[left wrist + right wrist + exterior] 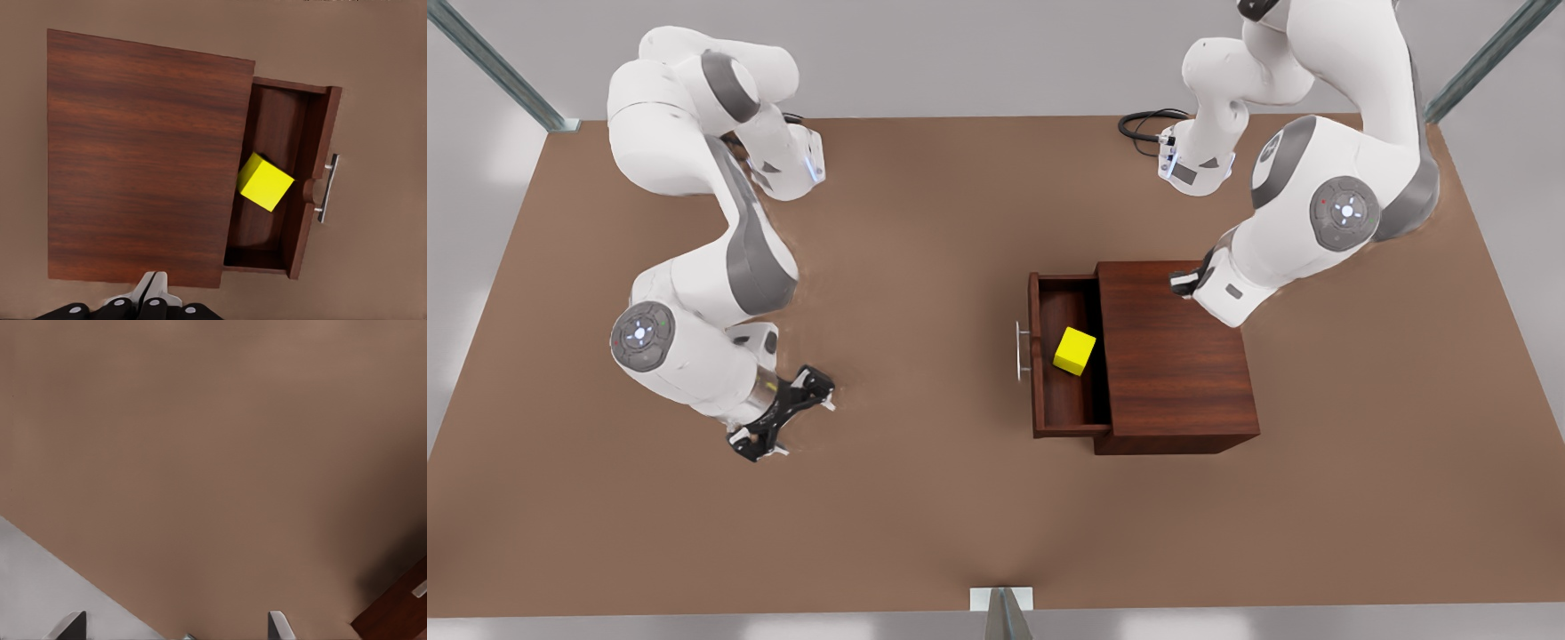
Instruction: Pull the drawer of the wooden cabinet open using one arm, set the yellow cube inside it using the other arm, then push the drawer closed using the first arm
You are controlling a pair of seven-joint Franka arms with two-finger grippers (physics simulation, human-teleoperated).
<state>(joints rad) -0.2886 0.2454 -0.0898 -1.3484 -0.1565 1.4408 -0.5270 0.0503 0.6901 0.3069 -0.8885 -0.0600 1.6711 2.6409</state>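
With the yellow cube (1074,350) lying inside the drawer (1049,411), which is standing pulled out of the wooden cabinet (1178,364), only the push shut is remaining, I judge: the right tool (781,413), spread wide and empty over the table (925,498), is sitting well off from the handle (1019,351), while the left tool (152,288), fingers pressed together and empty, is hovering above the cabinet's far edge.

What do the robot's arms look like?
Both arms are chunky white tubes with grey joints and round grey caps. The right gripper, on the front view's left, is black with pale fingertips; the left gripper, above the cabinet, is black too.
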